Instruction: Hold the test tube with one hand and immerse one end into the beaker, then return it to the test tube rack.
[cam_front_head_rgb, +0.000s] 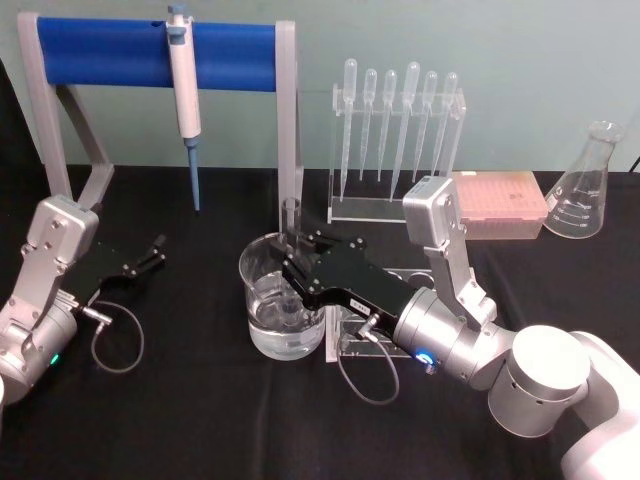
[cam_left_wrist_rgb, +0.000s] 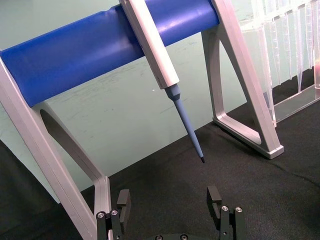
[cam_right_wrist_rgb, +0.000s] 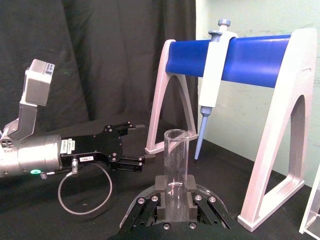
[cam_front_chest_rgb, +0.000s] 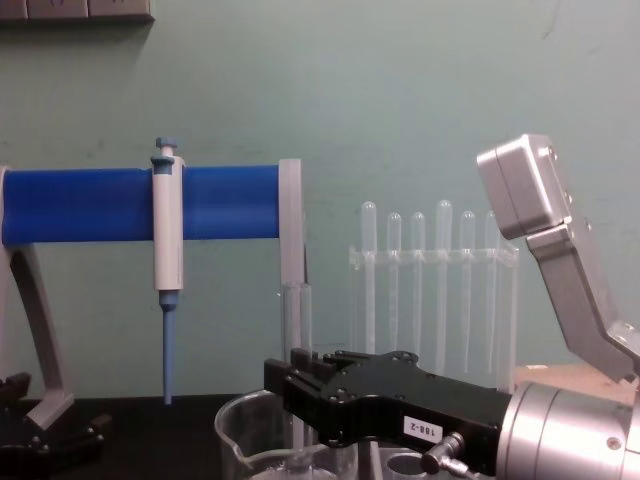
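The test tube (cam_front_head_rgb: 291, 212) stands upright, its lower end down in the water of the wide glass beaker (cam_front_head_rgb: 258, 322) at the table's middle. My right gripper (cam_front_head_rgb: 293, 252) reaches over the beaker's rim from the right and is shut on the tube's middle. In the right wrist view the tube (cam_right_wrist_rgb: 176, 160) rises from between the closed pads of that gripper (cam_right_wrist_rgb: 175, 201). The chest view shows the tube (cam_front_chest_rgb: 297, 335) above the black right gripper (cam_front_chest_rgb: 300, 395) and the beaker (cam_front_chest_rgb: 240, 435). My left gripper (cam_front_head_rgb: 155, 252) rests open at the left with nothing in it, also seen as the left gripper (cam_left_wrist_rgb: 170, 200).
A blue-barred stand (cam_front_head_rgb: 150, 50) with a hanging pipettor (cam_front_head_rgb: 184, 90) stands at the back left. A rack of plastic pipettes (cam_front_head_rgb: 395, 140), a pink tip box (cam_front_head_rgb: 500, 205) and a conical flask (cam_front_head_rgb: 585, 190) stand at the back right. A clear rack with holes (cam_front_head_rgb: 350, 335) sits right of the beaker.
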